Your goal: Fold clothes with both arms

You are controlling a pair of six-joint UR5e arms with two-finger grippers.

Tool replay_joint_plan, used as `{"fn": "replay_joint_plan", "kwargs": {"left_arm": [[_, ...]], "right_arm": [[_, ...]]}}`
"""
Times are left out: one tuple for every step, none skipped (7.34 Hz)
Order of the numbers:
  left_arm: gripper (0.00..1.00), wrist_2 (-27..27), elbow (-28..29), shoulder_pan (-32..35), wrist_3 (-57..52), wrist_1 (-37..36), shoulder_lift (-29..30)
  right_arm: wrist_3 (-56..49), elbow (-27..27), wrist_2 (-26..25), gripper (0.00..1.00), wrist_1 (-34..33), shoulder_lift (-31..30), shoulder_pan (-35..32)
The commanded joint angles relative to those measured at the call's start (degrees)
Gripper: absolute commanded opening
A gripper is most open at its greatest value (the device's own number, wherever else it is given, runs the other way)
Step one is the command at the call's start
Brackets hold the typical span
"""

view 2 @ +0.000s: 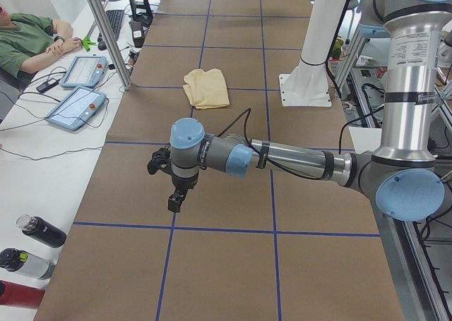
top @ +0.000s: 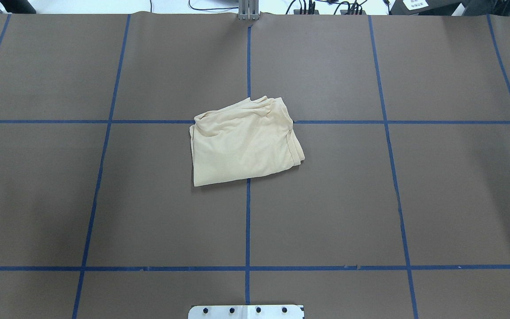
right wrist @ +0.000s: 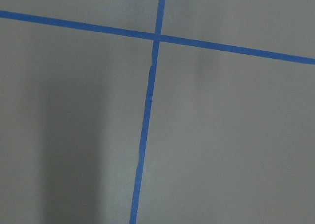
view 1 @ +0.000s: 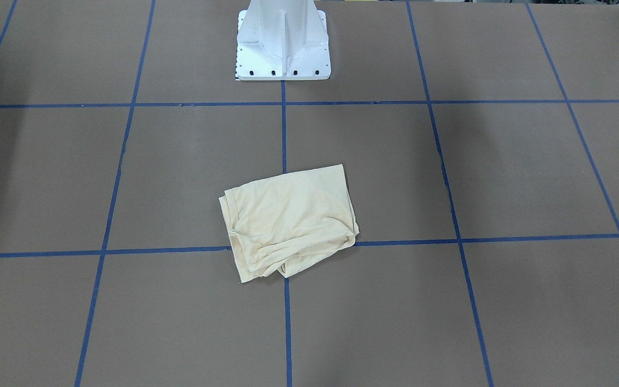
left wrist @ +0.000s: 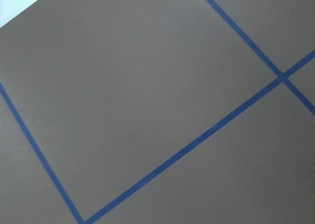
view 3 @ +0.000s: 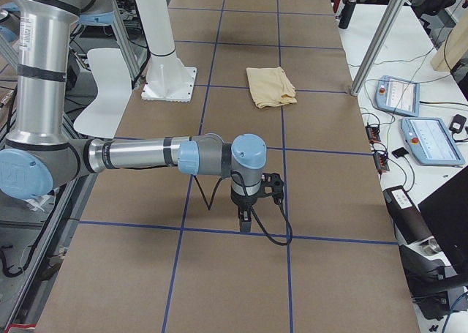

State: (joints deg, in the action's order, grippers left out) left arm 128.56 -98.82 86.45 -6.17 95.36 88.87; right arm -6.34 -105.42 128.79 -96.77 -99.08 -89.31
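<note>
Brown table (view 1: 503, 322), gridded with blue tape (view 1: 287, 333), carries 1 folded cream shirt (view 1: 289, 220) near its centre. Overhead, it covers a tape crossing. From the left end: 3 bottles (view 2: 39, 231), 2 tablets (view 2: 76, 108), and the left gripper (view 2: 174, 202) over bare table, well apart from the shirt. From the right end: the right gripper (view 3: 245, 219) likewise; I cannot tell either's jaws.

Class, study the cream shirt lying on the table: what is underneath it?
The shirt rests on the brown table. Two blue tape lines run under it; their crossing is covered. Whatever else lies beneath its folded layers cannot be seen.
</note>
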Motion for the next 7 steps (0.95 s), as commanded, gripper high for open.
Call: {"fn": "replay_joint_plan", "kwargs": {"left_arm": [[1.00, 2.72, 0.38, 0.56, 0.53, -3.42, -2.81], [1.00, 2.14, 1.60, 0.47, 0.71, -3.34, -2.65], [1.00, 0.57, 1.35, 0.47, 0.80, -3.34, -2.65], [1.00, 0.90, 1.26, 0.64, 0.37, -3.34, -2.83], [1.00, 0.99, -0.91, 1.43, 0.10, -3.17, -3.96], [1.00, 0.55, -4.68, 1.61, 0.88, -3.43, -5.10], [1.00, 0.20, -7.41, 1.44, 0.72, -3.34, -7.03]], "right_arm": [[1.06, 0.12, 0.15, 1.00, 0.00, 0.29, 0.02], [1.06, 0.21, 0.15, 1.00, 0.00, 0.29, 0.10], [1.06, 0.30, 0.15, 1.00, 0.09, 0.38, 0.11], [1.06, 0.30, 0.49, 1.00, 0.09, 0.38, 0.11], [1.06, 0.30, 0.50, 1.00, 0.09, 0.38, 0.11], [1.06, 0.30, 0.50, 1.00, 0.00, 0.38, 0.11], [1.06, 0.30, 0.50, 1.00, 0.09, 0.38, 0.11]]}}
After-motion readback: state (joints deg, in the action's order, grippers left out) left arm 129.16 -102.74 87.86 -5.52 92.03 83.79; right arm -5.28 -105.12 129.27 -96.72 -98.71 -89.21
